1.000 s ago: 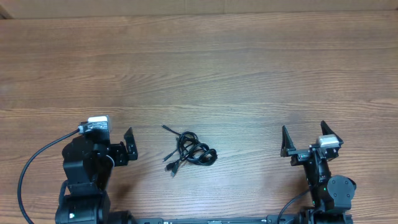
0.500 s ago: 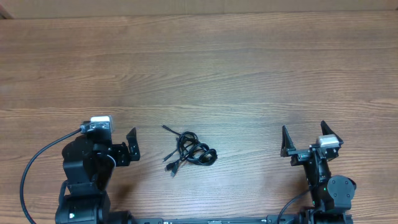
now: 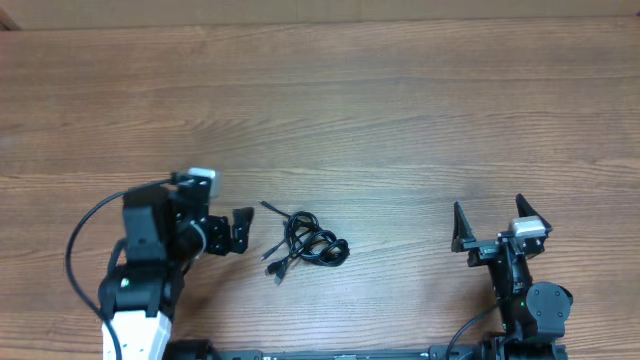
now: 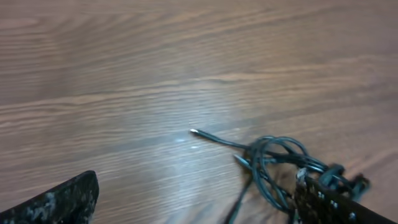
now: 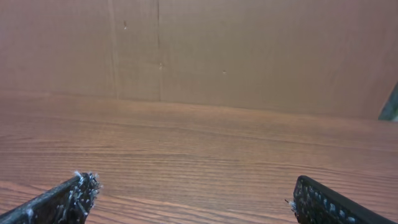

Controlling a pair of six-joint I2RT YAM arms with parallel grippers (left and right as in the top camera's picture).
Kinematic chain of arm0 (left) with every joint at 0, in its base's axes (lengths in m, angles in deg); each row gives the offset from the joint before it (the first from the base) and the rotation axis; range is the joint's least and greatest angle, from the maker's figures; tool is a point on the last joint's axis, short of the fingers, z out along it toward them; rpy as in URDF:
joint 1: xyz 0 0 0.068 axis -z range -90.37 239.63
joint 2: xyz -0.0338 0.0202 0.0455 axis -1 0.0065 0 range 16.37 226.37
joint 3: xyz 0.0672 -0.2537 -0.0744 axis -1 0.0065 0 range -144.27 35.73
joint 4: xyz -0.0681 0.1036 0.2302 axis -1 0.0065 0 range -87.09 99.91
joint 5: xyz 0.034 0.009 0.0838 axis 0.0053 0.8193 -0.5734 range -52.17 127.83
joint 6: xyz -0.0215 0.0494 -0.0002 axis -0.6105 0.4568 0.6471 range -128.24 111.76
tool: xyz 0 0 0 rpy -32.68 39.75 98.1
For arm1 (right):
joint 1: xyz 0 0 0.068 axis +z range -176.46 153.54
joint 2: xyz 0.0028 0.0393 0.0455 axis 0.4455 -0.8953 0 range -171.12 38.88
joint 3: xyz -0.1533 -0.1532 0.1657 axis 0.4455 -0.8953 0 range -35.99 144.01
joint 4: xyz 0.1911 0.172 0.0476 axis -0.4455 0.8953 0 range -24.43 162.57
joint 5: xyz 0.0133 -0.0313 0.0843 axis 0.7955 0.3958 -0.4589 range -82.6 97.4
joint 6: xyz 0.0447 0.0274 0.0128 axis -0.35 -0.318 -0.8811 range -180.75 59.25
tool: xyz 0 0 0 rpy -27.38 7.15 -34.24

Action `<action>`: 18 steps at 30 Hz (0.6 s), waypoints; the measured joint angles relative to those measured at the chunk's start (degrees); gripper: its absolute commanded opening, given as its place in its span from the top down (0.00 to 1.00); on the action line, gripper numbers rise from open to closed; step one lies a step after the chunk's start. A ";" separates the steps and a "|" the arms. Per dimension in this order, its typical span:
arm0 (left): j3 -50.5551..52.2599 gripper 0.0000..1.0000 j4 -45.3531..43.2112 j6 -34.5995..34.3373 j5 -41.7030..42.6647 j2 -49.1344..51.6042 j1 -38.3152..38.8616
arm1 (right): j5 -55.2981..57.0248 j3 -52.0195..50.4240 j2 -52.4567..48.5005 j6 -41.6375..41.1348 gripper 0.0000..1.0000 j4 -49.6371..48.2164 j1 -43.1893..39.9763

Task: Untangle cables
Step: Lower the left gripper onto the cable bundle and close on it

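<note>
The cables [image 3: 312, 243] lie as a small black tangle on the wooden table, with a thin plug end [image 3: 266, 206] pointing up-left and another strand trailing down-left. My left gripper [image 3: 243, 230] stands open just left of the tangle, apart from it. In the left wrist view the cables [image 4: 277, 155] sit toward the right, partly behind my right-hand finger [image 4: 329, 202], and the left gripper [image 4: 196, 205] has nothing between its fingers. My right gripper [image 3: 488, 207] stands open far to the right; its wrist view shows the right gripper [image 5: 196, 199] over bare wood.
A brown cardboard wall [image 5: 249, 56] rises at the table's far edge. The left arm's thick black wire [image 3: 85, 235] loops out to its left. Bare wood [image 3: 400, 240] lies between the tangle and the right gripper.
My left arm has swung right and forward, bringing its open gripper close to the tangle's left side. The right arm and the cables have not moved.
</note>
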 measured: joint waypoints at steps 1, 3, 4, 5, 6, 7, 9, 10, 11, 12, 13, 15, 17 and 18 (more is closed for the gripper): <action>-1.81 0.00 0.70 0.55 0.31 2.10 2.25 | 0.00 0.00 0.00 -0.04 0.00 0.02 0.02; -6.08 0.00 2.67 1.11 0.44 6.32 6.67 | -0.02 0.00 0.00 0.00 0.00 0.02 0.02; -7.87 0.00 3.58 1.66 0.33 8.07 8.44 | 0.00 0.00 0.00 -0.02 0.00 0.02 0.02; -11.87 0.00 5.95 2.49 -0.44 12.22 12.41 | 0.00 0.00 0.00 -0.02 0.00 0.00 0.02; -14.01 0.00 8.57 2.97 -1.11 14.45 14.84 | 0.00 0.00 0.00 -0.04 0.00 0.07 0.02; -15.65 0.00 10.14 3.34 -1.64 16.35 16.63 | 0.00 0.00 0.00 -0.04 0.00 0.00 0.02; -19.26 0.00 12.59 3.87 -2.45 20.81 20.52 | -0.02 0.00 0.00 -0.02 0.00 0.02 0.02; -21.57 0.00 14.34 4.42 -2.82 24.35 23.34 | -0.02 0.00 0.00 -0.02 0.00 -0.02 0.02; -22.53 0.00 15.91 4.52 -3.10 26.08 24.37 | -0.02 0.00 0.00 -0.02 0.00 0.00 0.02; -23.28 0.00 16.74 4.48 -3.32 28.17 25.27 | -0.04 0.00 0.00 -0.04 0.00 -0.02 0.02; -23.47 0.00 17.03 4.48 -3.48 29.75 25.73 | 0.00 0.00 0.00 -0.02 0.00 0.00 0.02; -23.47 0.00 17.18 4.48 -3.61 32.11 25.97 | 0.00 0.00 0.00 -0.04 0.00 0.00 0.02; -23.47 0.00 17.44 4.48 -3.78 33.79 25.99 | 0.00 0.00 0.00 -0.04 0.00 -0.02 0.02; -23.47 0.00 17.88 4.48 -3.80 34.40 25.99 | 0.00 0.00 0.00 0.00 0.00 0.00 0.02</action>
